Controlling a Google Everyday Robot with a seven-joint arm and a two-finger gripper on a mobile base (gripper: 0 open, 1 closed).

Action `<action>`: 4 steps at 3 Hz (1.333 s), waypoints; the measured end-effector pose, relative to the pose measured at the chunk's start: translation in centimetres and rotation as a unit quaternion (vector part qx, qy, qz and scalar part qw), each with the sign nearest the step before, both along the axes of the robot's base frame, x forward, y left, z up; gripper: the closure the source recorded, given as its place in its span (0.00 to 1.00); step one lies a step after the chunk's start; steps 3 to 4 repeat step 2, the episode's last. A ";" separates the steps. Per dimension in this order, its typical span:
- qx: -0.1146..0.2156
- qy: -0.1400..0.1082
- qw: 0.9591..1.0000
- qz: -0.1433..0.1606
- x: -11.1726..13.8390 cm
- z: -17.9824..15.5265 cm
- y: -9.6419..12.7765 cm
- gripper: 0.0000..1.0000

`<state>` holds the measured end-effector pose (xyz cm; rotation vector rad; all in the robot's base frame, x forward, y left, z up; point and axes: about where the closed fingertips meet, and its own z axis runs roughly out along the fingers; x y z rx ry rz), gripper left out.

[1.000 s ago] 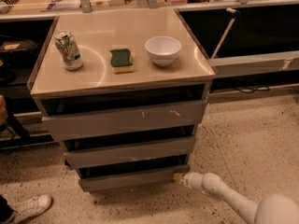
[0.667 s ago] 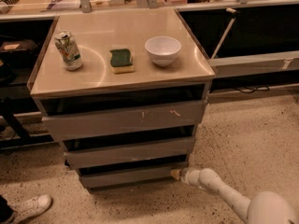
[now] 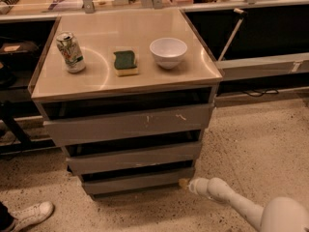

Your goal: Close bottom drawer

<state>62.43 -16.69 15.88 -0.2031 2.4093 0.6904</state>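
Observation:
The bottom drawer (image 3: 137, 182) is the lowest, slimmest grey-brown front of the three-drawer cabinet. Its panel sits almost in line with the middle drawer front (image 3: 135, 157), with a dark gap above it. My gripper (image 3: 184, 182) is at the end of the white arm (image 3: 227, 199) that reaches in from the lower right. Its tip is at the right end of the bottom drawer front, touching or nearly touching it. The tall top drawer front (image 3: 128, 123) has pale scratch marks.
On the cabinet top (image 3: 159, 79) stand a drink can (image 3: 70, 51), a green sponge (image 3: 125, 62) and a white bowl (image 3: 168, 51). A white sneaker (image 3: 30, 213) is on the speckled floor at lower left. Dark shelving runs behind, with a white cane (image 3: 231, 34) leaning at right.
The gripper has moved left toward the cabinet and the bottom drawer front has gone further in, now sticking out less than before.

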 end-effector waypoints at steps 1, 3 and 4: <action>-0.039 0.022 0.994 -0.096 -3.1 2.9 -10.1 1.00; -0.071 0.017 0.989 -0.129 -3.8 5.4 -14.4 0.81; -0.071 0.017 0.989 -0.129 -3.8 5.4 -14.4 0.81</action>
